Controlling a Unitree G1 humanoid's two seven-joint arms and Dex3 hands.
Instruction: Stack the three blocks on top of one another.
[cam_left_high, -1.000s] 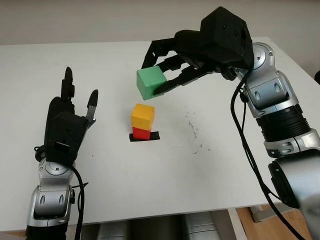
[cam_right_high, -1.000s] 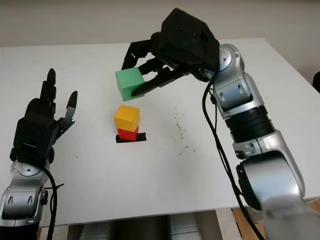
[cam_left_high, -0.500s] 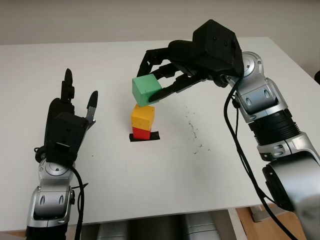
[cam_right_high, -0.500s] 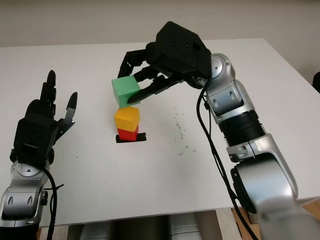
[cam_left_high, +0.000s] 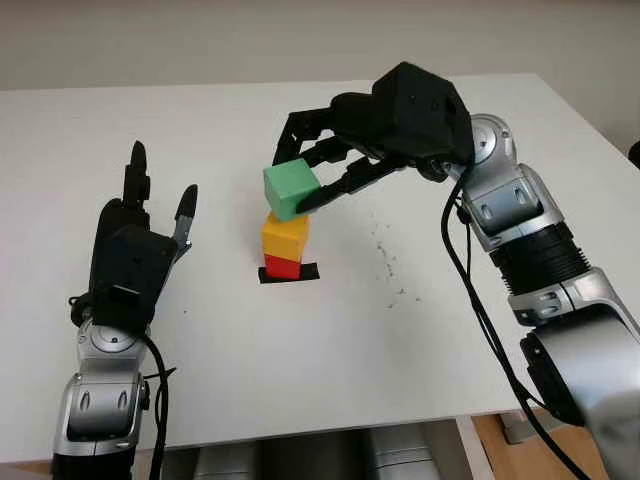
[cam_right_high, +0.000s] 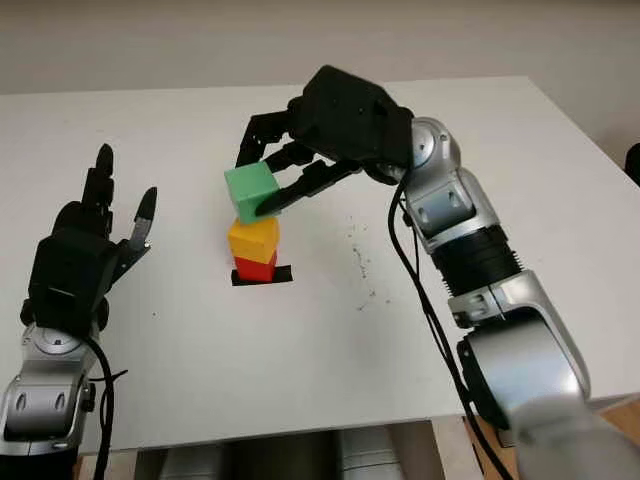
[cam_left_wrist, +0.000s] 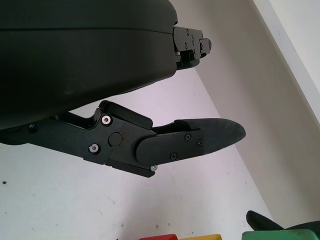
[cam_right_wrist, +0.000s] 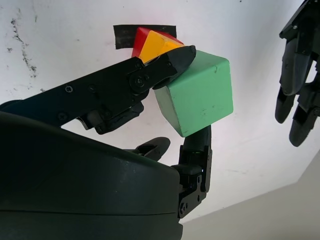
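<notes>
My right hand is shut on the green block, holding it just above the yellow block at the table's middle. The yellow block sits on the red block, which stands on a black tape mark. In the right wrist view the green block is pinched between the fingers, with the yellow block and the red block beyond it. Whether green touches yellow I cannot tell. My left hand is open, raised over the table's left side.
The white table carries small dark specks to the right of the stack. Its front edge runs across the bottom of the eye views, with the floor below.
My right hand has carried the green block down and to the left, from up beside the stack to just above the yellow block. The left hand has not moved.
</notes>
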